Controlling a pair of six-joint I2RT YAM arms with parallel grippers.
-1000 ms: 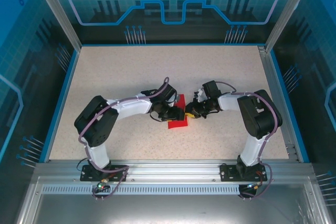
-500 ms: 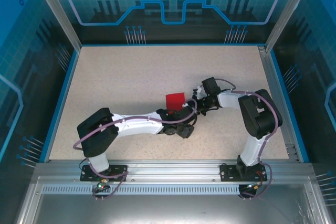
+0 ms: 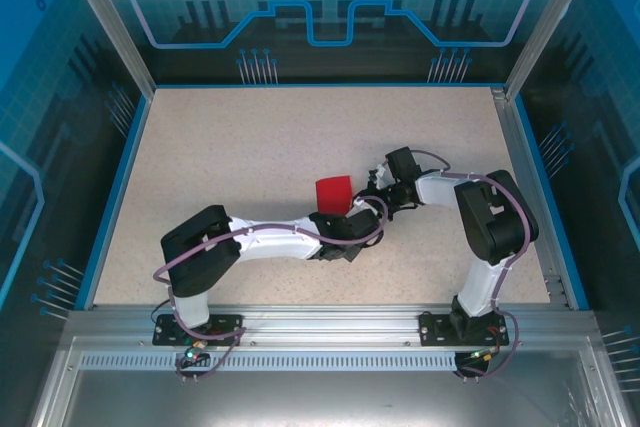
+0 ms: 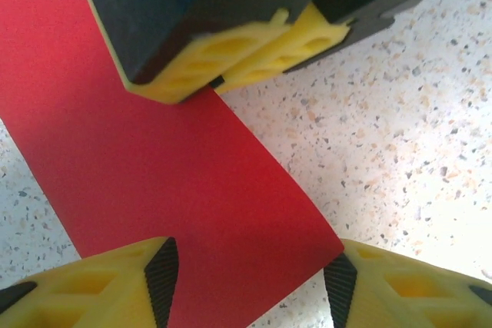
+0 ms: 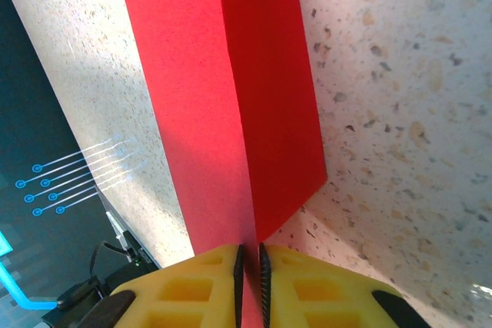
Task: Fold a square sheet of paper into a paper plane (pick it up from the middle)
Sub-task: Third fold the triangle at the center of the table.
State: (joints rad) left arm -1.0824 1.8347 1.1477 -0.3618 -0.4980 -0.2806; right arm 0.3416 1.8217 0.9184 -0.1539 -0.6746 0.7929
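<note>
Pinching the red paper (image 5: pixel 223 113) by one edge near the table's (image 3: pixel 230 147) middle, the right gripper (image 5: pixel 250 274) is gripping tight; the left gripper (image 4: pixel 250 286) is hanging half open astride its free corner. Closing askew is likely risking a crooked crease.

White arms (image 3: pixel 270 239), black joints (image 3: pixel 492 217), purple cables (image 3: pixel 432 154), yellow jaws

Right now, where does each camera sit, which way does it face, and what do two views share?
Top external: above and behind the bases, facing down at the table; left arm, right arm, red paper.
Left wrist: close over the paper, facing the right gripper; own left gripper open at the bottom edge.
Right wrist: low, facing along the paper; own fingers shut on it.
Shared: both wrist views show the right gripper clamping the paper.
</note>
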